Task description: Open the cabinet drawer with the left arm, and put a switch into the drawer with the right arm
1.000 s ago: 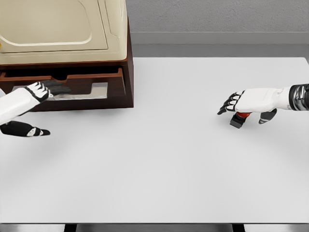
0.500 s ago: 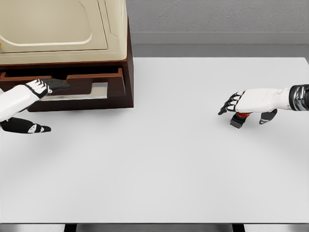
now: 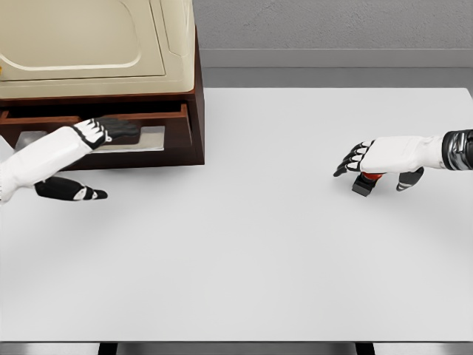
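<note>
Hovering spread over the switch (image 3: 363, 183), right hand (image 3: 380, 157); left hand (image 3: 103, 131) flat in front of drawer (image 3: 151, 137).

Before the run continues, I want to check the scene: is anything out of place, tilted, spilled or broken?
Nothing stands out. The cabinet sits square on the table, its drawer partly open with the left robot hand at it. The right robot hand hovers over the switch. Nothing is spilled or visibly damaged.
</note>
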Action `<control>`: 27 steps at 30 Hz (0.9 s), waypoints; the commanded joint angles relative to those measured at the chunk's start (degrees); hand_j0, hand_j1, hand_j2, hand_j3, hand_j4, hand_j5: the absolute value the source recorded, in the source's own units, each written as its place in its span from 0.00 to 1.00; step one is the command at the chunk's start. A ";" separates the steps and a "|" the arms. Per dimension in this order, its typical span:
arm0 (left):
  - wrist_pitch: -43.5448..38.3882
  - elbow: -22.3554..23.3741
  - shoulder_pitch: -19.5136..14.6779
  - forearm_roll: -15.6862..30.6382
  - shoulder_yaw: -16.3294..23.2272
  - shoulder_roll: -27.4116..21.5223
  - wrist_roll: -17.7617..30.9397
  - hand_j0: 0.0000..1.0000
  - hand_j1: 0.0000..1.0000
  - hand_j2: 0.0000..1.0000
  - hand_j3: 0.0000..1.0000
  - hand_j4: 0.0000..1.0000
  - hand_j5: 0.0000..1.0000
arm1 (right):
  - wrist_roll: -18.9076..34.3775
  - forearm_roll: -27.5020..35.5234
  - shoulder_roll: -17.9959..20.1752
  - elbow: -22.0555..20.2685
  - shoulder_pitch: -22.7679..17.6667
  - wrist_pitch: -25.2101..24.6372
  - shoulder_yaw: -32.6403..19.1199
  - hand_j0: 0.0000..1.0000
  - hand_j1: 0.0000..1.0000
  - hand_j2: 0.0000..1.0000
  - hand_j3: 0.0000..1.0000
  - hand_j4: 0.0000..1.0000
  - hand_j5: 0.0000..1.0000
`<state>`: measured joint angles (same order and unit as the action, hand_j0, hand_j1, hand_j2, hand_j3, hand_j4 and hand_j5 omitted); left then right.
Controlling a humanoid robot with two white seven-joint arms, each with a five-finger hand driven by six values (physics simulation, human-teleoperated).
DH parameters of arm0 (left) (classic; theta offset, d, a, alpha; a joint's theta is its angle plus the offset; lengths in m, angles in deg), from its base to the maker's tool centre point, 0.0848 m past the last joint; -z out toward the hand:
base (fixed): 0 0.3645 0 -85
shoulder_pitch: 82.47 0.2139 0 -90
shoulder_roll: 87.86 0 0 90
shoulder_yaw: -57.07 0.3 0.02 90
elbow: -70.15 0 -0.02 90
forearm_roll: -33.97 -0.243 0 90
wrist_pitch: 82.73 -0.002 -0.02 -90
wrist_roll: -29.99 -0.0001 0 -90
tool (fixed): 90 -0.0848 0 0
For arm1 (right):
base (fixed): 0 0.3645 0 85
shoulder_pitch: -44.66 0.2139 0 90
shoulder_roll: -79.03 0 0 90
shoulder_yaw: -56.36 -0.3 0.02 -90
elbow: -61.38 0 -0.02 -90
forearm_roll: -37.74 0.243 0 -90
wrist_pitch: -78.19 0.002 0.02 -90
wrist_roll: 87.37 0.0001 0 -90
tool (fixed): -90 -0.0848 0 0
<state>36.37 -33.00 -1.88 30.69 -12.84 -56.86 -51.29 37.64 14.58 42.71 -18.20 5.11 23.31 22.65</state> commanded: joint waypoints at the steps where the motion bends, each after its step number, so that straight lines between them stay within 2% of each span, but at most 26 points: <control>1: -0.19 0.23 0.00 0.11 1.27 0.38 -0.03 1.00 1.00 1.00 1.00 1.00 1.00 | -0.02 0.22 0.02 -0.05 -0.09 -0.12 -0.04 1.00 1.00 1.00 1.00 1.00 1.00; 11: -0.10 1.99 1.32 0.37 1.27 -0.41 -0.03 1.00 1.00 1.00 1.00 1.00 1.00 | -0.02 0.30 0.10 -0.05 -0.09 -0.12 -0.04 1.00 1.00 1.00 1.00 1.00 1.00; 21: 0.43 1.99 4.13 0.99 0.66 -0.15 -0.12 1.00 1.00 1.00 1.00 1.00 1.00 | -0.02 0.22 0.19 -0.05 0.09 -0.12 -0.13 1.00 1.00 1.00 1.00 1.00 1.00; 23: 0.43 1.81 5.36 1.07 -0.57 -0.06 -0.12 1.00 1.00 1.00 1.00 1.00 1.00 | -0.02 0.22 0.19 -0.05 0.09 -0.12 -0.13 1.00 1.00 1.00 1.00 1.00 1.00; 27: 0.60 0.14 10.37 2.31 -5.58 -0.50 -0.12 1.00 1.00 1.00 1.00 1.00 1.00 | -0.02 0.13 0.19 -0.05 0.09 -0.12 -0.13 1.00 1.00 1.00 1.00 1.00 1.00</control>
<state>36.98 -34.05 9.20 36.35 -15.88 -56.91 -52.68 37.65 14.56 42.85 -18.24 5.11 23.31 22.56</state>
